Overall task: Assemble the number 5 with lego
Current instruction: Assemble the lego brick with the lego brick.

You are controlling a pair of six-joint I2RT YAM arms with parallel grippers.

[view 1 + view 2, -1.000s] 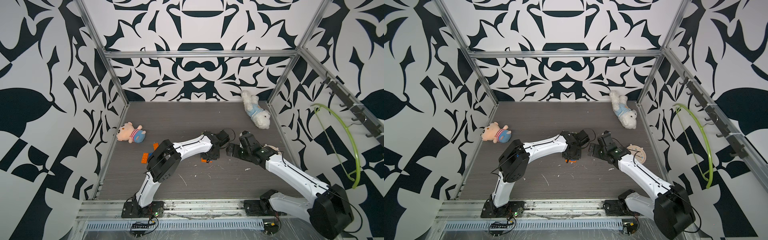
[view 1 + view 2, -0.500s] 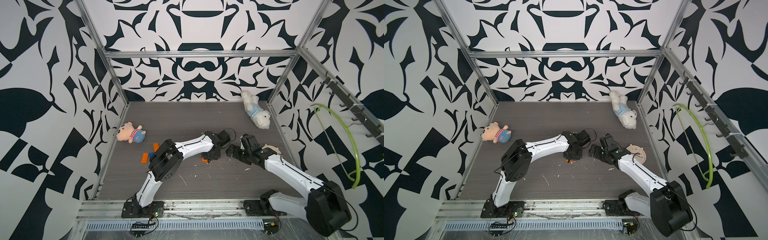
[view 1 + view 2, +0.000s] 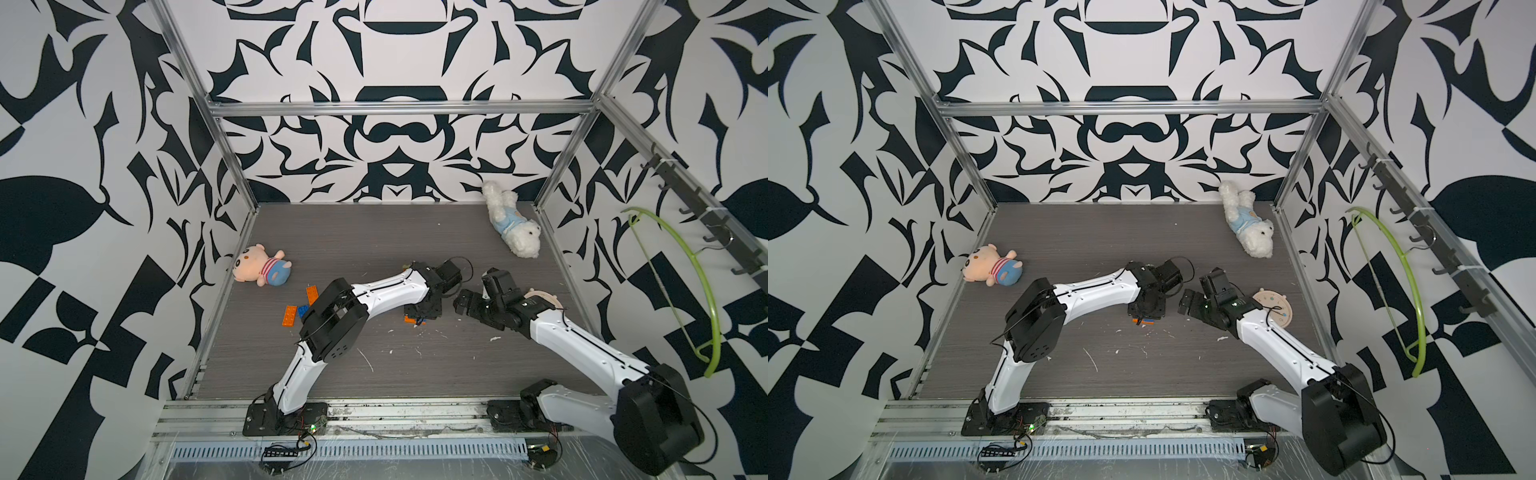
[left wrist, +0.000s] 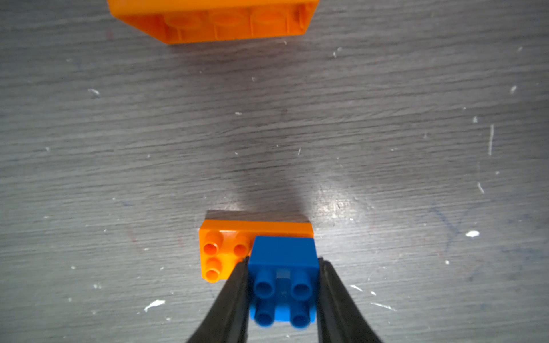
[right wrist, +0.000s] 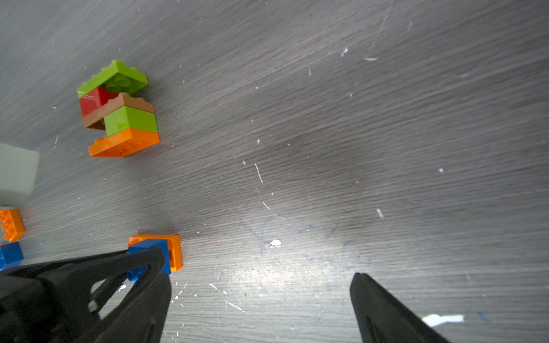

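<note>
Walls (image 3: 399,137) on three sides are white panels with a bold black abstract print, set in an aluminium frame (image 3: 399,109) whose crossbar runs across the back in both top views. Floor (image 3: 374,232) is dark grey wood-grain board, scuffed, with white flecks and scratches toward the middle and a soft glare patch (image 4: 335,202) in the left wrist view. The right-hand wall carries a black hook rail (image 3: 706,210) with a lime-green hanger (image 3: 709,291) hung on it, and a slotted metal strip (image 3: 353,451) runs along the front edge.

The right end effector (image 3: 467,305) edges slightly away from the left end effector (image 3: 420,315) gripping the blue brick (image 4: 282,267), and its wrist dips a little.
</note>
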